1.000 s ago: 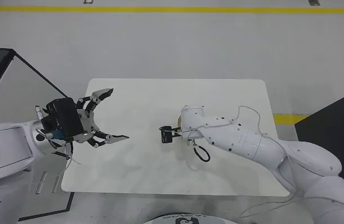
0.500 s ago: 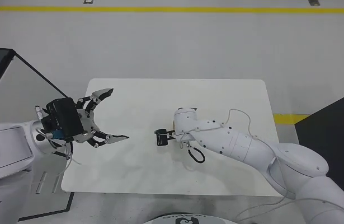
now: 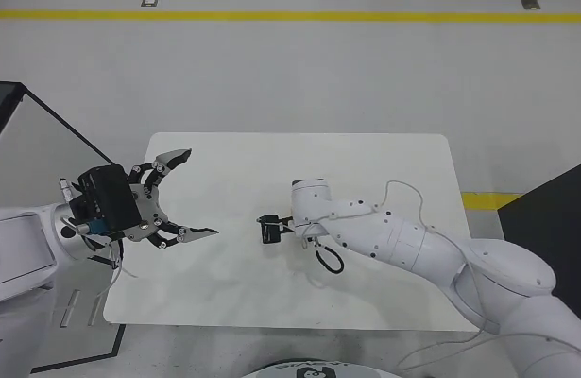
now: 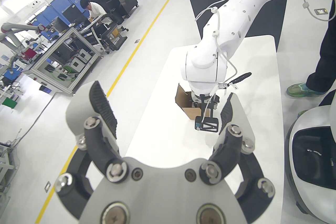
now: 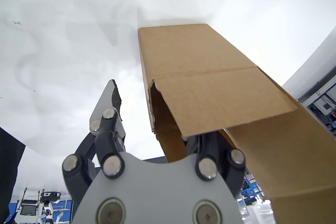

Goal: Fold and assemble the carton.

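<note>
Carton [image 5: 210,83] at middle of counter [image 3: 394,170], body opened, flaps unfolded; we judge closing remains. Right claw [image 4: 202,114] spread beside one wall, unclamped. Left claw [image 3: 197,192] wide, empty, well apart.

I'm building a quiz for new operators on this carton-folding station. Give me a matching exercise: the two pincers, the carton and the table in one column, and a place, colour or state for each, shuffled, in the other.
1. left pincer
2. right pincer
3. carton
4. table

A. brown, flaps not closed
B. white, rounded corners
C. wide open, empty, near the table's edge
D. at the carton, mid-table

Pairs: 1-C, 2-D, 3-A, 4-B
</note>
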### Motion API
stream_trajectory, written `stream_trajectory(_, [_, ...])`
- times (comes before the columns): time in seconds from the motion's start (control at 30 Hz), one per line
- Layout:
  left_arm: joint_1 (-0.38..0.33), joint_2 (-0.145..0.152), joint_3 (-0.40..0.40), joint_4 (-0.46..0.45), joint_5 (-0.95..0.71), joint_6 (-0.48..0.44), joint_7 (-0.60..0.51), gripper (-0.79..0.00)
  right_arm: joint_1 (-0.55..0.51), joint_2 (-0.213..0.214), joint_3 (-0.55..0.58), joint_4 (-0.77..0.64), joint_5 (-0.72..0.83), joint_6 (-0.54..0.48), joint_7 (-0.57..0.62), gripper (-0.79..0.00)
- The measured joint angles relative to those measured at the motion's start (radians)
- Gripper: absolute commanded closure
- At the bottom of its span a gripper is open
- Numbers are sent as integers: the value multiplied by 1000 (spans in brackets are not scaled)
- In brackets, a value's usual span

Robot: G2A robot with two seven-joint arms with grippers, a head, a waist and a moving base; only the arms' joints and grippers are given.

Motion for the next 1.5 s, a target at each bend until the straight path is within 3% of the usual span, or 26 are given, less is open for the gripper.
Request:
stream_trajectory(0.17, [0,0,0,0,0,0,0,-785,19,45,36,-95,63,28,27,-582])
stream_trajectory(0.3, [0,0,0,0,0,0,0,-785,-10,108,124,-207,113,38,31,-585])
stream_trajectory(0.43, [0,0,0,0,0,0,0,-785,-105,201,270,-342,149,25,-20,-610])
stream_trajectory(0.53, [0,0,0,0,0,0,0,-785,-204,268,397,-428,178,-10,-79,-696])
stream_trajectory(0.57, [0,0,0,0,0,0,0,-785,-238,287,438,-448,188,-22,-99,-785])
stream_trajectory(0.7, [0,0,0,0,0,0,0,-785,-384,349,607,-494,277,-66,-199,-785])
stream_trajectory(1.13, [0,0,0,0,0,0,0,-785,-411,354,643,-470,323,-53,-239,-785])
stream_trajectory(1.3, [0,0,0,0,0,0,0,-785,-443,368,739,-379,646,-65,-293,-785])
stream_trajectory(1.5, [0,0,0,0,0,0,0,-785,-442,382,790,-276,1046,-28,-148,-785])
